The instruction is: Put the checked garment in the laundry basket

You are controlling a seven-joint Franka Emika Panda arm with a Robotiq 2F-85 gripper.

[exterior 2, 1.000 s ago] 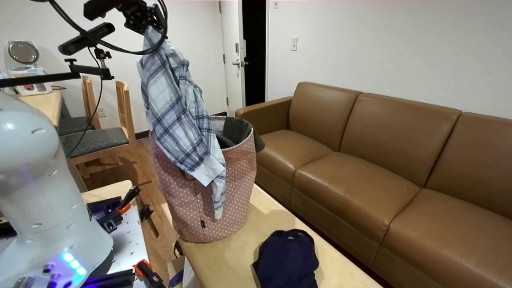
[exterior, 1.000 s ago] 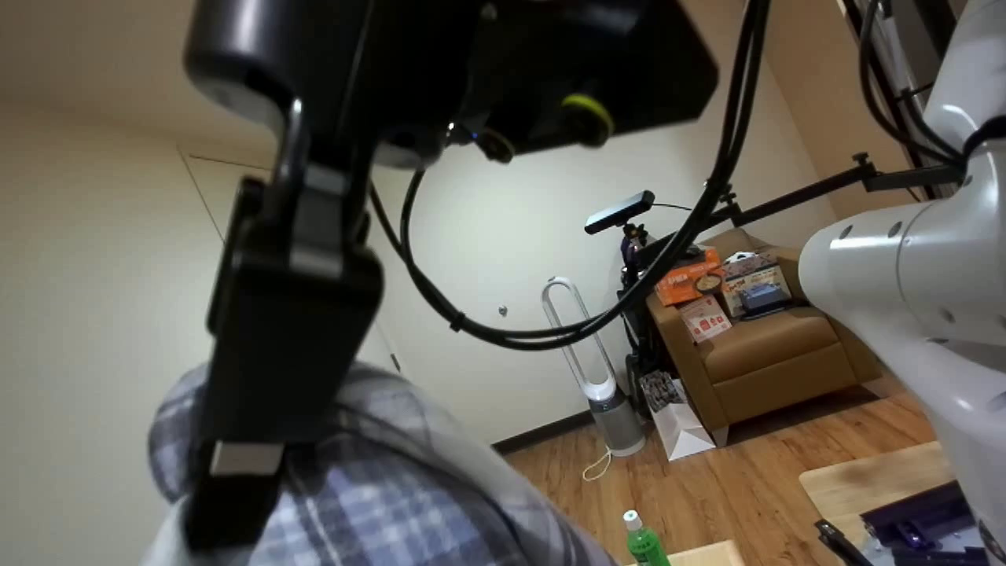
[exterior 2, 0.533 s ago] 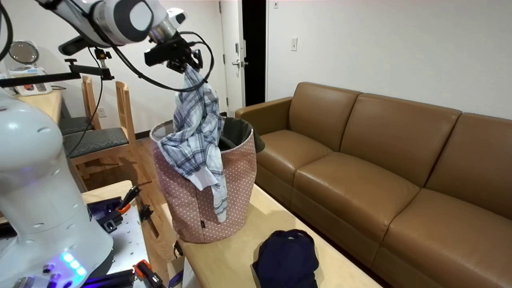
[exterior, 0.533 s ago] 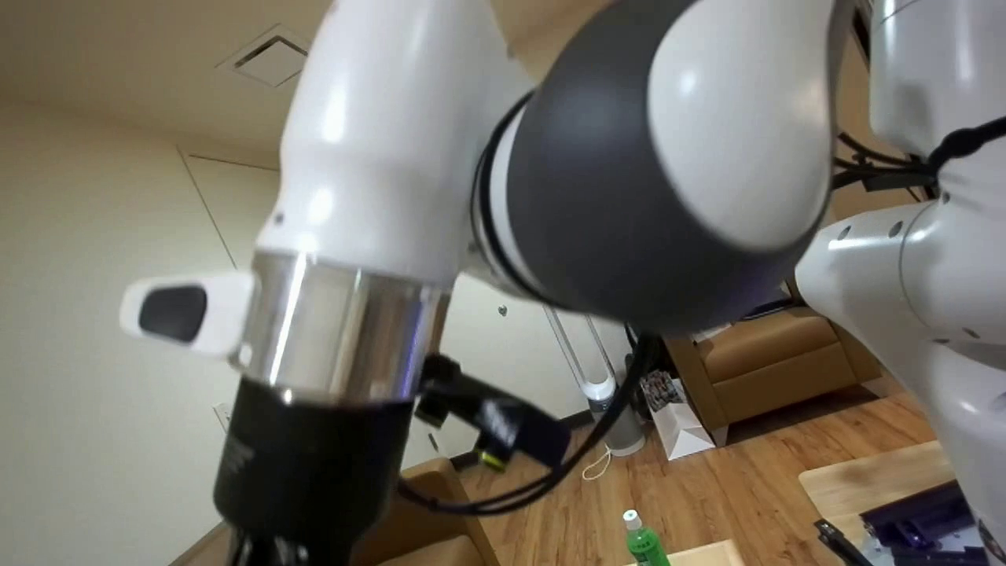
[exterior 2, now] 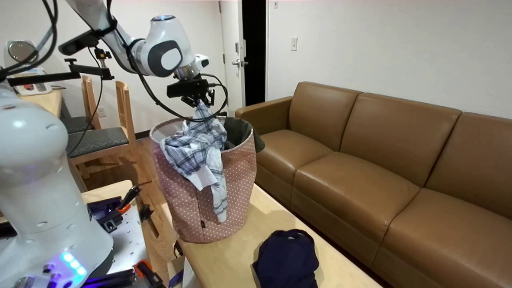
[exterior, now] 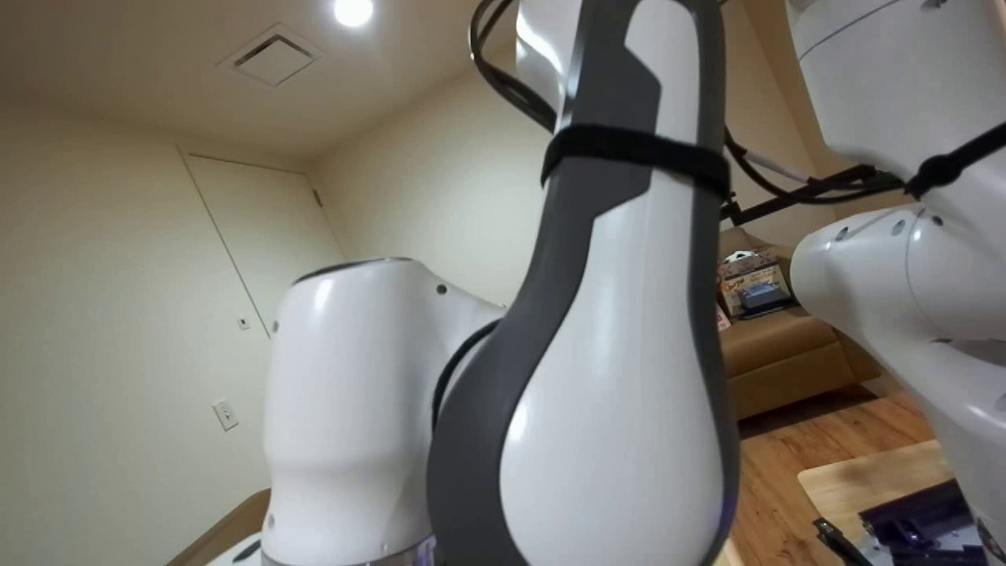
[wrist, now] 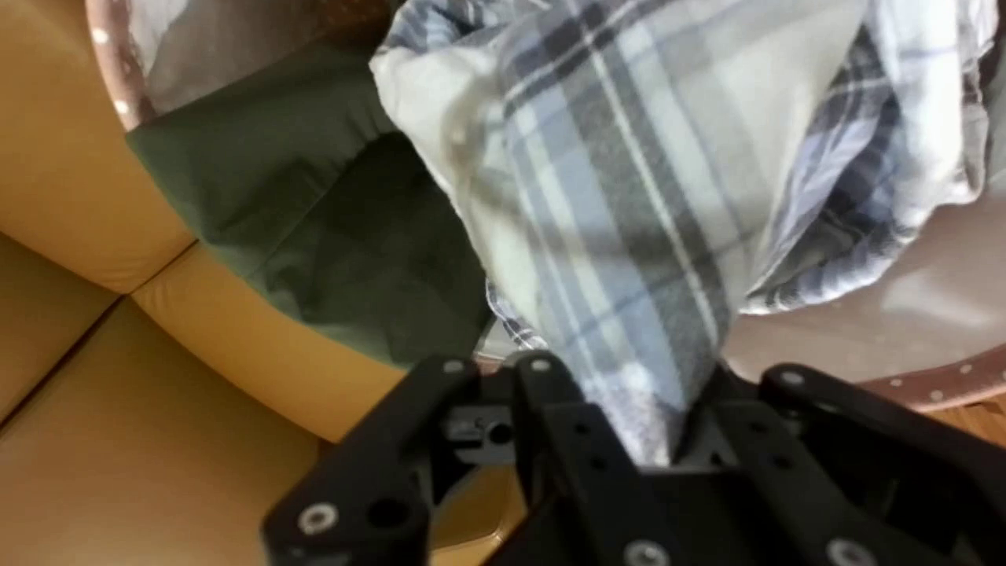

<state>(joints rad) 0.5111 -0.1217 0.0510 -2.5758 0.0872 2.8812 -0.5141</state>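
Note:
The checked garment [exterior 2: 194, 154], blue, grey and white, sits bunched in the mouth of the pink dotted laundry basket [exterior 2: 180, 204]. One part with a white cuff hangs over the basket's near side. Just above the rim, my gripper [exterior 2: 203, 103] is shut on the garment's upper end. In the wrist view the checked cloth [wrist: 621, 189] rises as a narrow peak between the fingers, and the basket's pale lining [wrist: 904, 291] shows beside it. A dark green cloth [wrist: 338, 228] lies over the rim. How deep the garment reaches inside is hidden.
The basket stands on a light wood table [exterior 2: 240, 260], with a folded navy cloth [exterior 2: 286, 258] near it. A brown sofa [exterior 2: 352, 180] runs alongside. A camera on a bracket [exterior 2: 80, 42] is near the arm. My arm [exterior: 613, 377] fills much of an exterior view.
My gripper has come down and across, from high beside the basket to just above its opening. The garment went with it, slackening from a long hanging drape into a heap at the rim.

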